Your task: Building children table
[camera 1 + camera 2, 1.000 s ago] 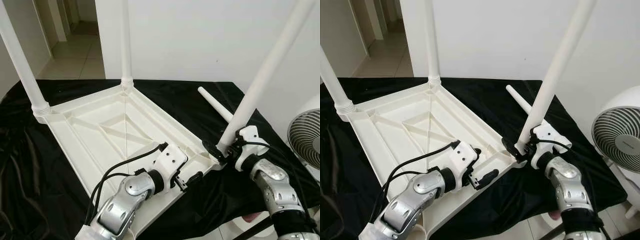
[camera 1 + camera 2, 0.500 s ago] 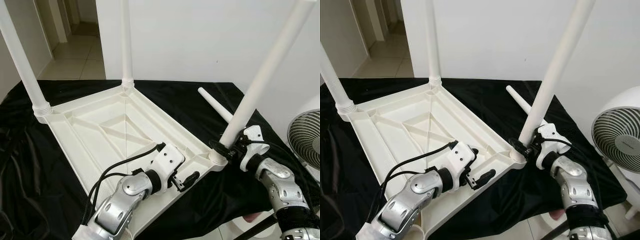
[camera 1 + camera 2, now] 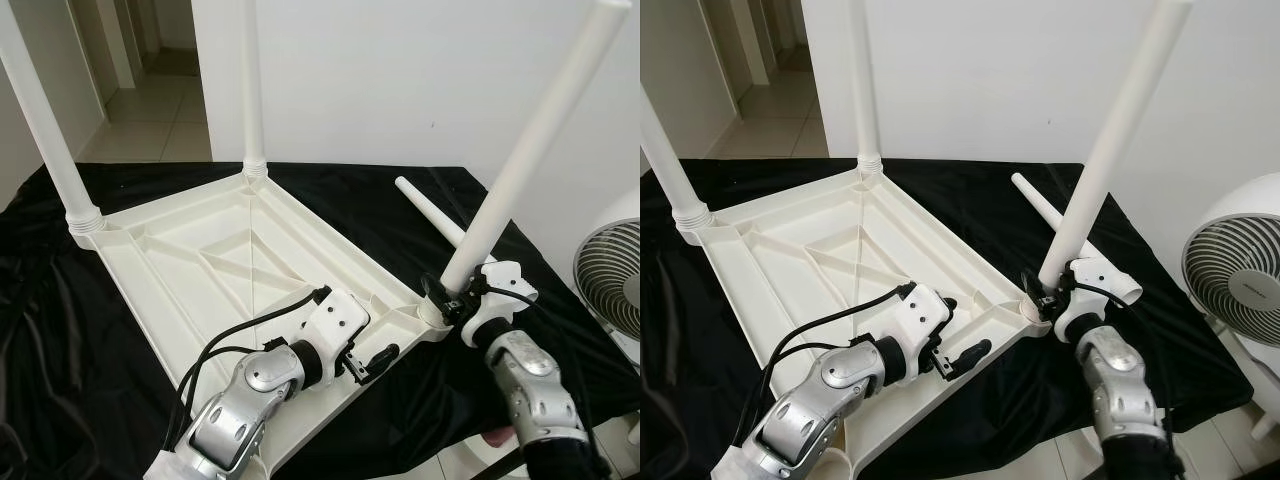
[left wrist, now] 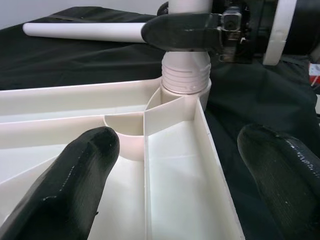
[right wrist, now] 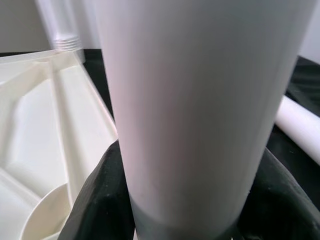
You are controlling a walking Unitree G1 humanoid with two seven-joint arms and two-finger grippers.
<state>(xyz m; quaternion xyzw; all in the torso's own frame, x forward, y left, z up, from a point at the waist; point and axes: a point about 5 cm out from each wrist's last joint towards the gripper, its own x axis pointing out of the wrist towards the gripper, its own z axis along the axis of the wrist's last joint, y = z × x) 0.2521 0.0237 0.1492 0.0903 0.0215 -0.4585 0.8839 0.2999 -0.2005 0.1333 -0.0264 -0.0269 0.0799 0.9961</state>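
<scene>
A white plastic children's table top (image 3: 200,270) lies upside down on a black cloth (image 3: 40,330) that covers the surface before the robot. At the far left corner of the top, a white leg (image 3: 40,120) stands upright in its socket. A second white leg (image 3: 252,90) stands at the far corner, near a white wall (image 3: 400,80), with a tiled hallway floor (image 3: 150,120) beyond it to the left.

The left gripper (image 3: 372,360) reaches over the near edge of the table top, its silver arm coming up from the lower left. Its two black fingers (image 4: 75,185) are spread apart with nothing between them; one hangs above the ribbed inside of the top, the other just off its edge, above the cloth.

Right of that, at the near right corner, a third leg (image 3: 530,140) rises at a slant out of its corner socket (image 4: 186,80). The right gripper (image 3: 440,298) is clamped round the base of this leg, just above the threaded collar, its black fingers (image 5: 100,200) wrapping both sides.

Behind it, a fourth, loose leg (image 3: 430,208) lies flat on the cloth. At the far right, a white fan (image 3: 610,275) stands on the floor beside the cloth.
</scene>
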